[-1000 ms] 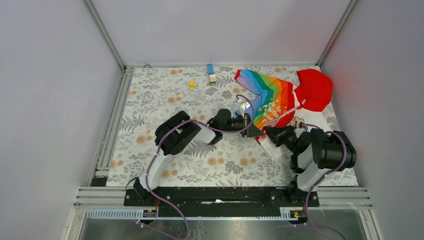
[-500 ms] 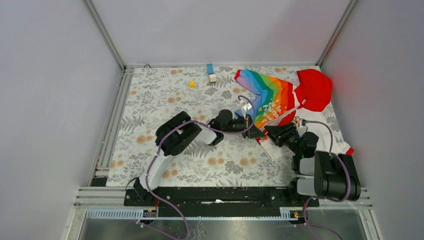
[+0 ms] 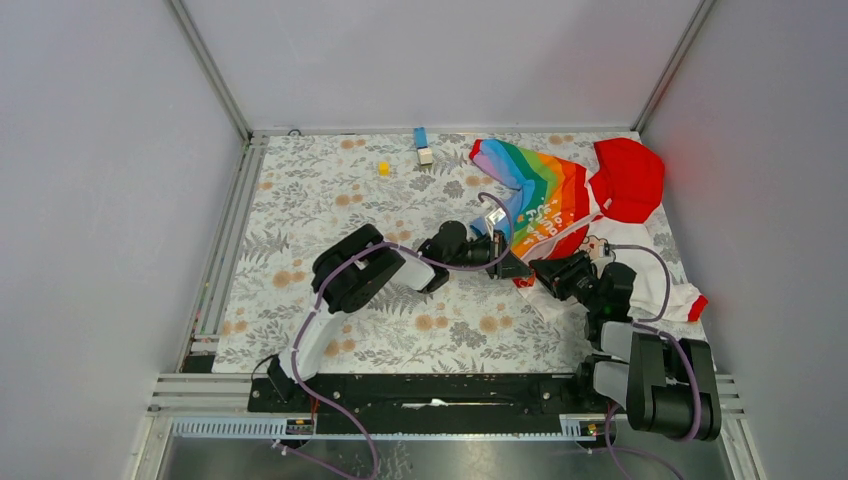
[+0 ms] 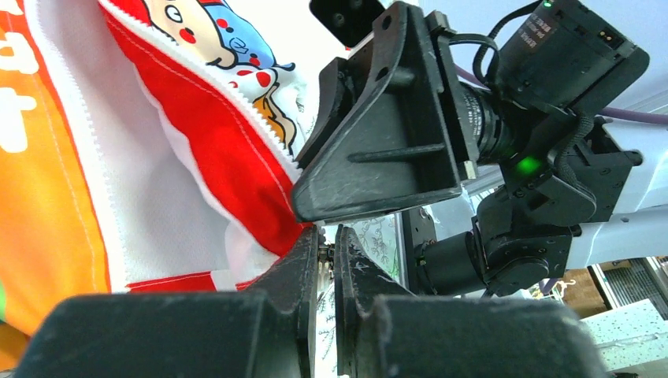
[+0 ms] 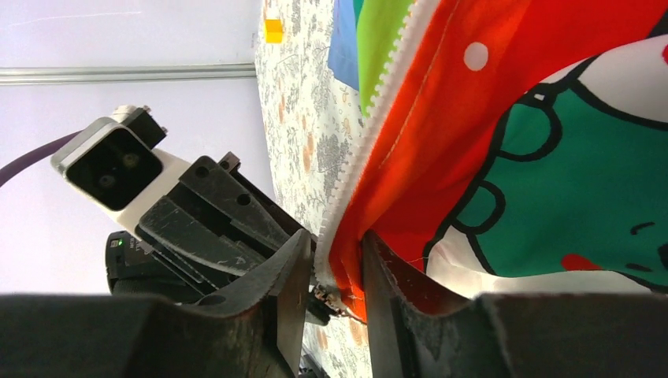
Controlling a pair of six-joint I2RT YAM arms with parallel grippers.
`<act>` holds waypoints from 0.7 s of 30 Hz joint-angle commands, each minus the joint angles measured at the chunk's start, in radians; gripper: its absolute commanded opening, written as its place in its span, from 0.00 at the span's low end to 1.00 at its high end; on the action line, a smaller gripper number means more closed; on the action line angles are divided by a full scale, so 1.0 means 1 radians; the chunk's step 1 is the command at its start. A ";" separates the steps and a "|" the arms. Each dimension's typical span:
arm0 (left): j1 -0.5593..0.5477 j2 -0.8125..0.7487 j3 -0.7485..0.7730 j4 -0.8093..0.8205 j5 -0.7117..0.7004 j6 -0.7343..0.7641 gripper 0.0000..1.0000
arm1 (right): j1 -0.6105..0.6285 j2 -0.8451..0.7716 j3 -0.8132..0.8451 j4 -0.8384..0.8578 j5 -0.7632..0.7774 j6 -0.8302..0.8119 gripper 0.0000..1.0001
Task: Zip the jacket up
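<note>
The jacket [image 3: 560, 200] lies at the back right of the floral mat, rainbow sleeve toward the middle, red hood [image 3: 628, 180] at the far right. My left gripper [image 3: 518, 269] and right gripper [image 3: 541, 271] meet tip to tip at its near bottom corner. In the left wrist view my left gripper [image 4: 328, 236] is shut on a small metal zipper pull [image 4: 328, 253] beside the red edge with white zipper teeth [image 4: 260, 130]. In the right wrist view my right gripper [image 5: 335, 248] is closing on the red zipper edge [image 5: 350, 260] of the jacket [image 5: 512, 118].
A small yellow block [image 3: 383, 168] and a blue and white object [image 3: 422, 146] lie at the back of the floral mat [image 3: 330, 200]. Grey walls and metal rails enclose the mat on three sides. The jacket's red cuff [image 3: 698, 303] lies at the right edge.
The right arm's elbow has swung toward the near edge, uncovering the jacket's white sleeve and red cuff. Both grippers have stayed at the jacket's bottom corner, shifting slightly.
</note>
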 commanded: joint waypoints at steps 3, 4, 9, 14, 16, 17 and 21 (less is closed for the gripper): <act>-0.008 -0.010 0.043 0.084 -0.005 -0.001 0.00 | 0.014 0.002 0.022 0.021 -0.006 -0.015 0.30; -0.010 -0.010 0.043 0.078 -0.007 0.003 0.00 | 0.014 -0.007 0.026 0.009 -0.005 -0.017 0.29; -0.011 -0.026 0.034 0.032 -0.029 0.038 0.00 | 0.016 -0.025 0.045 -0.048 0.022 -0.039 0.00; -0.011 -0.072 0.016 -0.055 -0.070 0.094 0.11 | 0.016 -0.002 0.038 -0.006 0.026 -0.067 0.00; -0.007 -0.102 0.006 -0.084 -0.075 0.103 0.27 | 0.016 -0.012 0.036 -0.012 0.044 -0.122 0.00; -0.003 -0.119 0.001 -0.111 -0.084 0.105 0.36 | 0.017 -0.021 0.035 -0.020 0.053 -0.150 0.00; 0.022 -0.192 0.012 -0.304 -0.138 0.139 0.57 | 0.020 -0.043 0.030 -0.045 0.066 -0.212 0.00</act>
